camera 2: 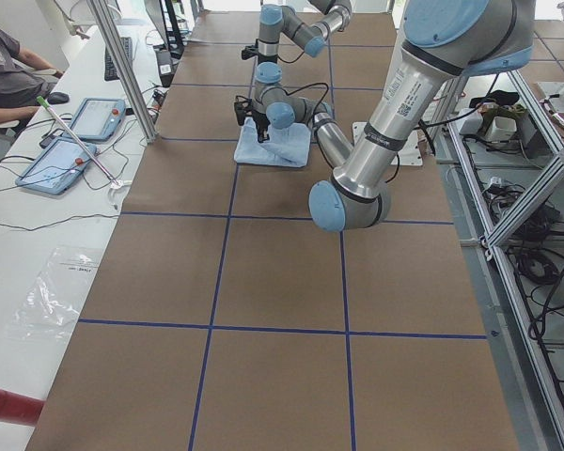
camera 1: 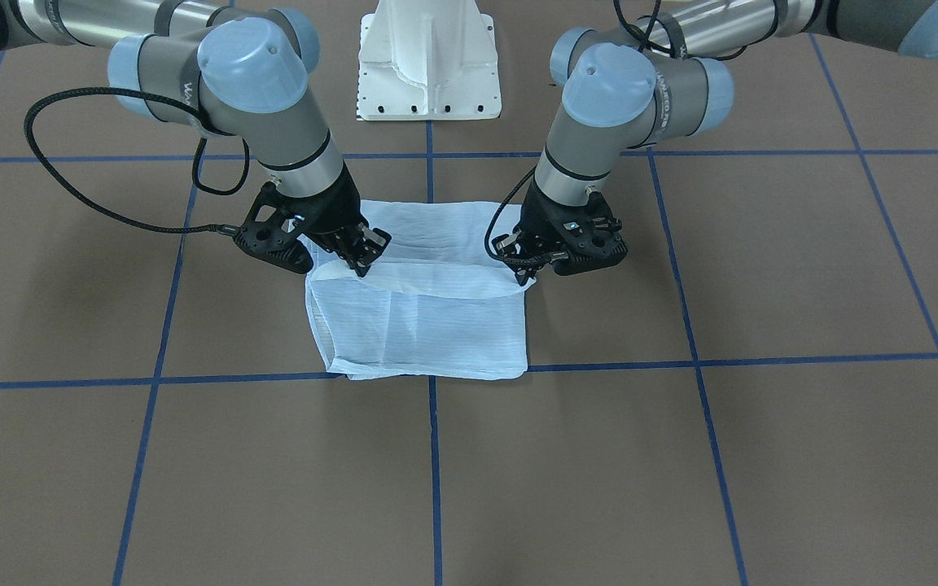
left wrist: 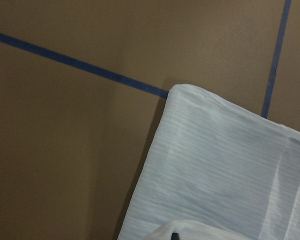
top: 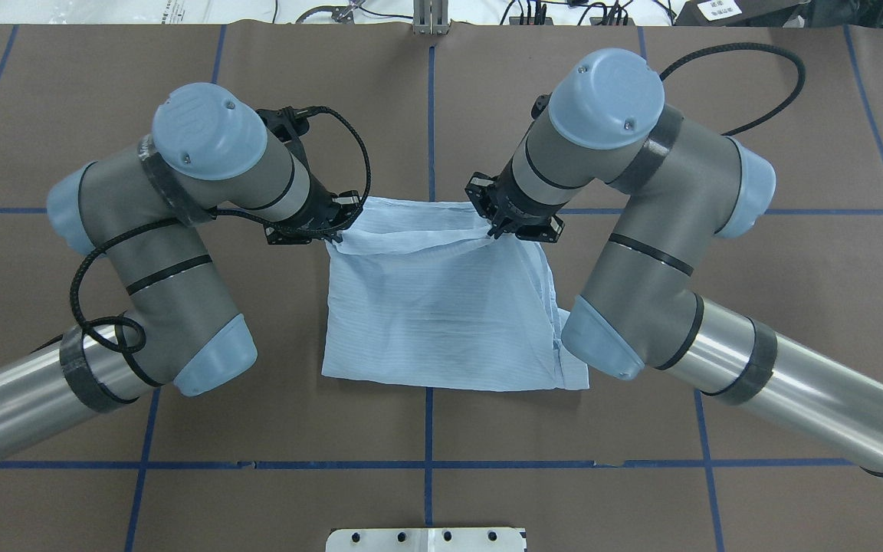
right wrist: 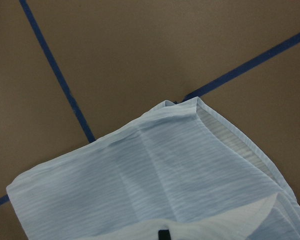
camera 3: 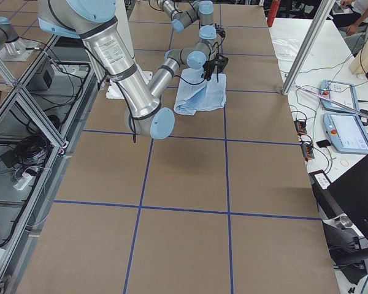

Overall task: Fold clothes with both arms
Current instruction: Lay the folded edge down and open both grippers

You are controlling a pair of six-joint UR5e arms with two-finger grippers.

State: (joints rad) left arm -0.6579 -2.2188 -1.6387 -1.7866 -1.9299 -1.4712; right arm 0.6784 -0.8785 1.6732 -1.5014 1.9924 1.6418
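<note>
My left pincer [camera 1: 528, 267] and my right pincer [camera 1: 361, 259] are each closed on the shirt [camera 1: 428, 325]. They grip a raised fold of its top layer, and the cloth runs as a taut ridge from one to the other.

The shirt lies folded into a rough rectangle in the middle of the worktop [camera 1: 762, 456]. It is just in front of the white pedestal [camera 1: 428, 73] and straddles the central blue tape line [camera 1: 435, 472]. Its edge farthest from my base lies along a crossing strip of tape.

Much of this is hard to see. From overhead, my wrists cover the fingertips almost entirely, so the grip shows best in the front-facing view. Also overhead, the blue elbow cap of my right arm [top: 641, 230] hides part of the shirt's near right side.

Each wrist camera shows only a dark sliver at the bottom edge, with pale striped cloth around it. Beyond that lies a folded corner of the shirt on the brown surface.

In both side views my pincers are too small to judge. I cannot make out the collar, the buttons or the label in any view.

In the left side view a seated person [camera 2: 5, 70] is cut off by the frame.
</note>
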